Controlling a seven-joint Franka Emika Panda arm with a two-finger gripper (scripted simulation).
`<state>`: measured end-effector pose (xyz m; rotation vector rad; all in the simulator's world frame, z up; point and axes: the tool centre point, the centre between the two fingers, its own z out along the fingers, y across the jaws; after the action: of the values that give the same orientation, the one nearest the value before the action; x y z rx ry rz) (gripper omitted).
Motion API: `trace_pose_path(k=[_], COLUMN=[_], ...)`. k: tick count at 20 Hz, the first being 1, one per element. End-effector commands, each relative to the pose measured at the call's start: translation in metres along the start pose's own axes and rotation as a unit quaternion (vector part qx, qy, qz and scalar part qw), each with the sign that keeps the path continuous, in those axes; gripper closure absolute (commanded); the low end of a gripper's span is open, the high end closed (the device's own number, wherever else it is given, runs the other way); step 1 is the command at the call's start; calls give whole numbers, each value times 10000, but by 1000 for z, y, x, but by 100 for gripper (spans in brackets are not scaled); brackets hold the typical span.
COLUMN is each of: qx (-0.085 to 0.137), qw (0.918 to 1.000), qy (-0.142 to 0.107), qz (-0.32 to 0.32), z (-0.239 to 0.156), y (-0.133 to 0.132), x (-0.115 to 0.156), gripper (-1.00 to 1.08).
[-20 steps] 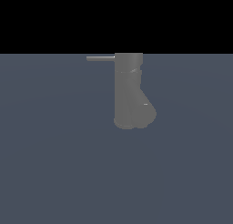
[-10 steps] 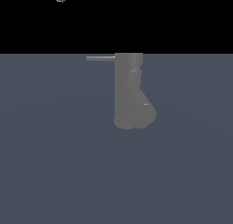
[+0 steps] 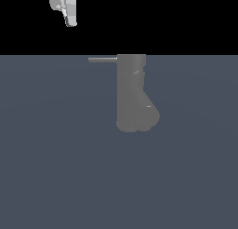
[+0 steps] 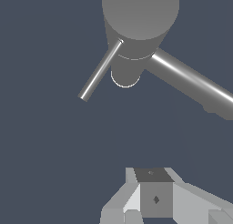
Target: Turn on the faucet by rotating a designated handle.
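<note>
Task barely begun. Gripper (image 3: 69,16) hangs high, well apart from the faucet (image 3: 132,90), holding nothing (finger spread: cannot tell). Handle (image 3: 102,59) juts from the column top toward the exterior view's left, untouched. Approach, contact and rotation remain.

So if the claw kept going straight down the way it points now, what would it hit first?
Probably the bare floor. The claw hangs to the exterior view's left of the handle tip, and the wrist view shows handle and faucet off to one side. Depth is unclear.

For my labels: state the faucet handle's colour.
Light grey, with a bright sheen; the handle shows best in the wrist view.
</note>
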<state>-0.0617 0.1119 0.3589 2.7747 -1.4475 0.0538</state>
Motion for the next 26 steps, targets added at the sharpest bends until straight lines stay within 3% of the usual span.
trace_pose_path(k=[1, 10, 26], qx=[-3, -30, -78], qw=[9996, 9921, 9632], qy=[-18, -75, -148], qz=[271, 1251, 2681], z=[9, 41, 89], y=[-11, -48, -89], x=[6, 35, 91], gripper=[108, 108, 108])
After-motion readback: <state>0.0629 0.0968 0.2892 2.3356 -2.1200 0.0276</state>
